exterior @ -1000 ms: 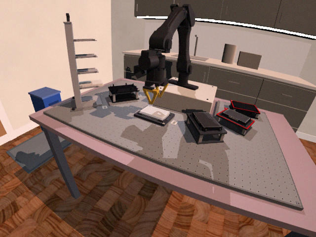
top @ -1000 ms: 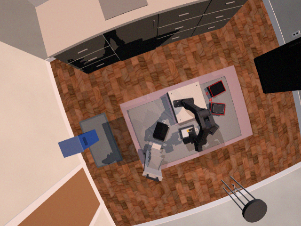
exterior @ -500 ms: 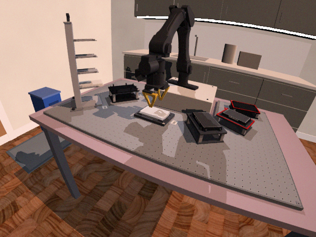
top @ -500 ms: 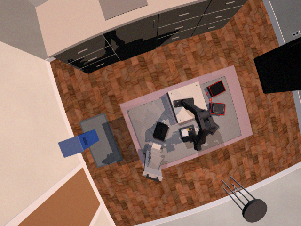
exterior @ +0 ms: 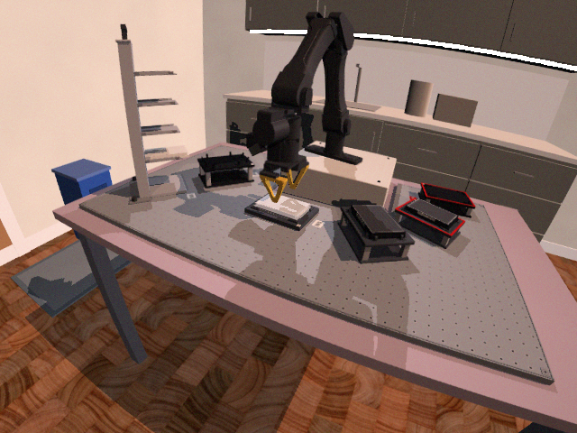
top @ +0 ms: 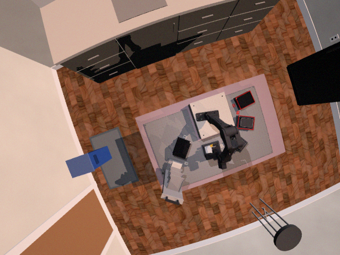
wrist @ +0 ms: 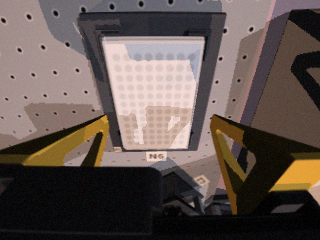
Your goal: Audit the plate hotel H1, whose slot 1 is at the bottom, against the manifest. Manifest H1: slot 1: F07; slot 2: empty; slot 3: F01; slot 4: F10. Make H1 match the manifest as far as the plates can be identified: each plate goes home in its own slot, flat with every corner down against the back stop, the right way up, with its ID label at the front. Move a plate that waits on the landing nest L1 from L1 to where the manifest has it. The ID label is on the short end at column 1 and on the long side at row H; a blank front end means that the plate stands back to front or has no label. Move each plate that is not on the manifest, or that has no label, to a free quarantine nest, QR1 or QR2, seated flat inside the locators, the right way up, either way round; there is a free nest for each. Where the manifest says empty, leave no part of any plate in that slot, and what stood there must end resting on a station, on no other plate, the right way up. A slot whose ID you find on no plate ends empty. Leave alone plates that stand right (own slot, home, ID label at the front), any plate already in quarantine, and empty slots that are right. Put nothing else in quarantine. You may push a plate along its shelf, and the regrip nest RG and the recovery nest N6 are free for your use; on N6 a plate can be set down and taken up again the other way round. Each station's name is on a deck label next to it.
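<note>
The gripper (wrist: pixel 159 131) hangs with its yellow fingers fully apart, holding nothing, above the white well plate (wrist: pixel 152 92). The plate lies flat in recovery nest N6 (wrist: pixel 212 75). Farther left stands the plate hotel H1 (exterior: pixel 132 116).

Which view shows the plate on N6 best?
The wrist view: the white plate sits in the upper middle of the frame, its well grid plain, with the open gripper above it and the N6 label readable. The exterior view shows it small and oblique under the fingers; the top view mostly hides it behind the arm.
</note>
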### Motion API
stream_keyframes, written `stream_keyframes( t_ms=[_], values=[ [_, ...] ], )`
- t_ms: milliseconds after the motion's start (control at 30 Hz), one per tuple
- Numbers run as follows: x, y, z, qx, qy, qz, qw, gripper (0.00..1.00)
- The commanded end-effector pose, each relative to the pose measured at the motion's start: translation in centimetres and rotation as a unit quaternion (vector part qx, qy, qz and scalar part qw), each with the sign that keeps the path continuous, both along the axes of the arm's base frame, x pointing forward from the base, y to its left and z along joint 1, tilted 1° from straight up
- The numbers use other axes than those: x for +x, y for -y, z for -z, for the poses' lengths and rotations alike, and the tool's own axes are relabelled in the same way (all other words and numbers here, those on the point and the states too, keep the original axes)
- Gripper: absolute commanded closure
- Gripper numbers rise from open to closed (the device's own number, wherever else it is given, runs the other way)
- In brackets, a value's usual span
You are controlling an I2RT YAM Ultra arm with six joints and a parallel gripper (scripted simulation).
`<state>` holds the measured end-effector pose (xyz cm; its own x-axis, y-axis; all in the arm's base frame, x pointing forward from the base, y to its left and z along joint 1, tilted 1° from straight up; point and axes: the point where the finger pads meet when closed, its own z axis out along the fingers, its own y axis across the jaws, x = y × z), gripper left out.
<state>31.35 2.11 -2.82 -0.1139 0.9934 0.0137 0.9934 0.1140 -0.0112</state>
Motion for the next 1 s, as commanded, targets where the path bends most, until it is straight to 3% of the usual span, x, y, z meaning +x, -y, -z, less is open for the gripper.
stream_keyframes(
  t_ms=[0,967],
  values=[
    [0.6,-0.1,0.0,0.001,0.013,0.001,1.0,0.0],
    [0.7,-0.1,3.3,0.001,0.013,0.001,1.0,0.0]
  ],
)
